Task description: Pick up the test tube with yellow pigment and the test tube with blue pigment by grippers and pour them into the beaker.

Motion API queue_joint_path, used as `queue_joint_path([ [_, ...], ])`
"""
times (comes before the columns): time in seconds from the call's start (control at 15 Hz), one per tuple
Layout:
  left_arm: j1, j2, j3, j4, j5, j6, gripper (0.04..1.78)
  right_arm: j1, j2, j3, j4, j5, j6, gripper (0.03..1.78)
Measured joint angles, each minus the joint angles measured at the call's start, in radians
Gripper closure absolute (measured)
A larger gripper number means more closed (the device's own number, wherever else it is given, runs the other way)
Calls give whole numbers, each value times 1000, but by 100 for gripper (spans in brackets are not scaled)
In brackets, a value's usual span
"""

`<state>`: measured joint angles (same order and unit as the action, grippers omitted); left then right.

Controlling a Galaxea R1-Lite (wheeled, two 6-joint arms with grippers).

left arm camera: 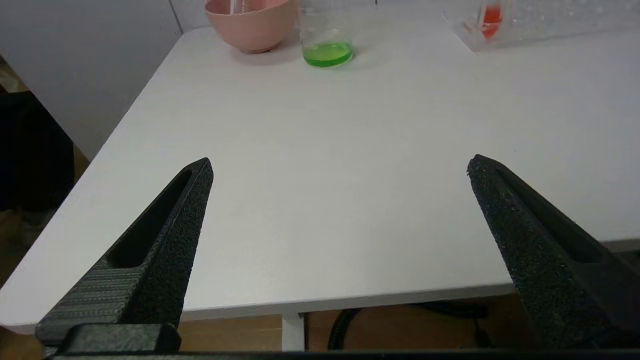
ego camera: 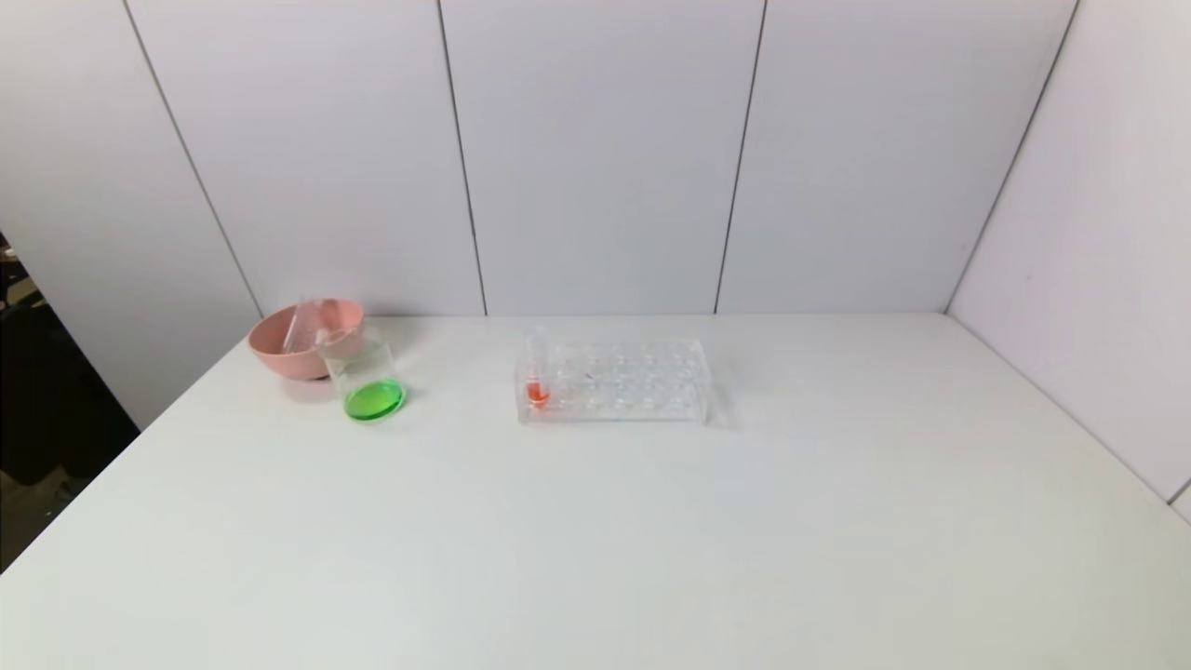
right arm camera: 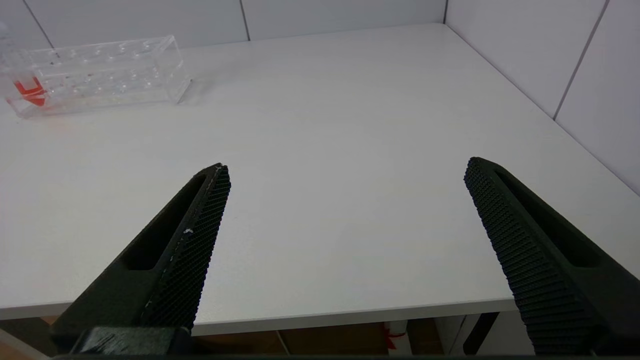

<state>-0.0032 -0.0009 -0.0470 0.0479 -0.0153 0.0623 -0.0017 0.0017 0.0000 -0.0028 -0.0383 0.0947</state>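
Observation:
The beaker [ego camera: 368, 377] stands at the back left of the table with green liquid [left arm camera: 327, 54] in its bottom. A tube with yellow pigment or with blue pigment is not in view. Clear tubes [ego camera: 302, 326] lean in the pink bowl [ego camera: 279, 355] right behind the beaker. My left gripper [left arm camera: 340, 162] is open and empty over the table's near edge, well short of the beaker. My right gripper [right arm camera: 346, 165] is also open and empty at the near edge, further right. Neither arm shows in the head view.
A clear tube rack [ego camera: 614, 381] sits mid-table at the back, holding one tube of red-orange liquid [ego camera: 537, 389] at its left end. White walls close the back and right sides. The table's left edge drops off beside the bowl.

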Motion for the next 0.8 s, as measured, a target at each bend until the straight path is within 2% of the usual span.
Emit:
queue_joint_path([
  [0.2, 0, 0, 34, -31, 13, -99, 4, 0, 0, 0, 0, 0, 0, 10],
  [0.8, 0, 0, 47, -60, 43, -150, 4, 0, 0, 0, 0, 0, 0, 10],
])
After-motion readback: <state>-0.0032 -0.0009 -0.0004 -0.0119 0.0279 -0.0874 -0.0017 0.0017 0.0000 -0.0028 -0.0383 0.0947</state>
